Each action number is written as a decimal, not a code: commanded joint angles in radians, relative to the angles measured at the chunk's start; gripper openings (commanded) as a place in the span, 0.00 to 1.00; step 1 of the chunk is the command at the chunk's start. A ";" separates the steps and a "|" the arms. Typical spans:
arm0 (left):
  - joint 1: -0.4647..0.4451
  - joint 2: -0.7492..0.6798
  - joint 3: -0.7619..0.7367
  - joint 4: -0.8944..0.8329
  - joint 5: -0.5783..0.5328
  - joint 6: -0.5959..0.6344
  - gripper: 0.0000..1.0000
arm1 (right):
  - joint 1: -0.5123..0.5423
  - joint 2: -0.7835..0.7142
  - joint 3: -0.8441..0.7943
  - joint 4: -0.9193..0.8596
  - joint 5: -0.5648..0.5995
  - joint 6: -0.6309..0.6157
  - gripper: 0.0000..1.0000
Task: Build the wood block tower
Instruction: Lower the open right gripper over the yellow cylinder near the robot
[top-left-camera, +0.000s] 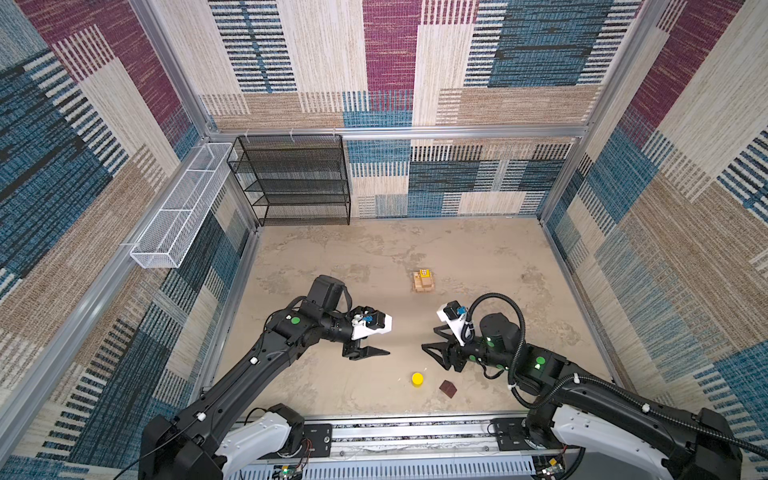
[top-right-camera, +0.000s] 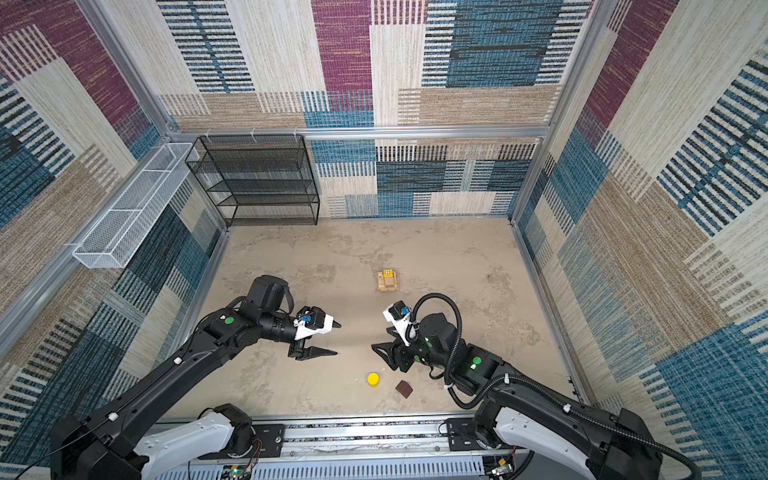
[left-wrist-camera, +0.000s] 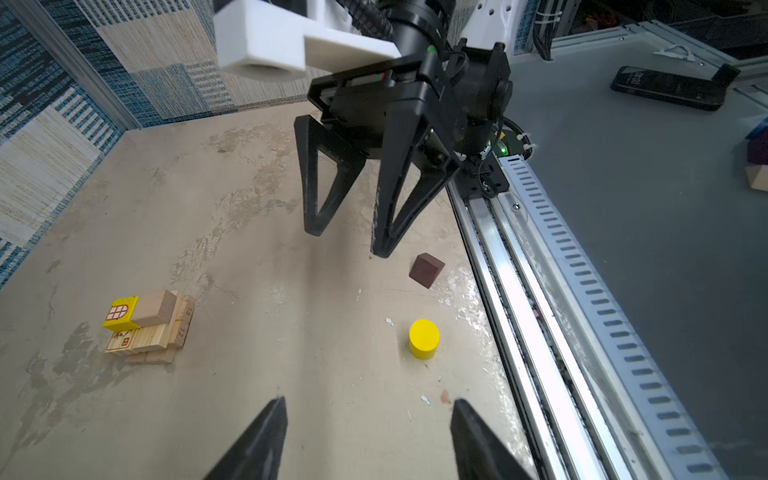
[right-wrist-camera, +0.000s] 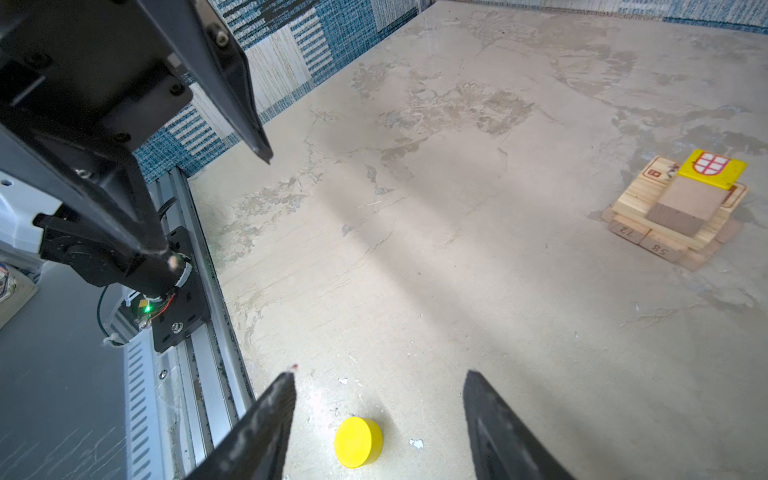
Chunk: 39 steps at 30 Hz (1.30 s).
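Tower (top-left-camera: 423, 281) tiny from above — bottom planks (left-wrist-camera: 151, 357) (edges only) mostly covered.

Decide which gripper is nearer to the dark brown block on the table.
Right. The right gripper hovers just beyond the dark brown block, away from the base rail; the left gripper is farther off, to the block's left, past the yellow cylinder.
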<state>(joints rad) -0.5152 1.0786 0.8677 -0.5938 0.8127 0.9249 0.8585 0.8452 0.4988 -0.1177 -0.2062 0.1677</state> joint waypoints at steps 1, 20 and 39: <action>0.000 0.004 -0.014 -0.028 -0.013 0.077 0.66 | 0.003 0.001 0.014 0.029 -0.035 -0.008 0.65; -0.002 0.059 -0.035 -0.058 -0.084 0.079 0.68 | 0.264 0.125 0.157 -0.211 0.183 0.062 0.51; -0.005 0.109 -0.050 -0.098 -0.109 0.123 0.99 | 0.349 0.269 0.135 -0.253 0.271 0.195 0.64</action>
<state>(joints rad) -0.5198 1.1801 0.8192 -0.6697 0.7078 1.0248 1.2007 1.1076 0.6292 -0.3687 0.0456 0.3252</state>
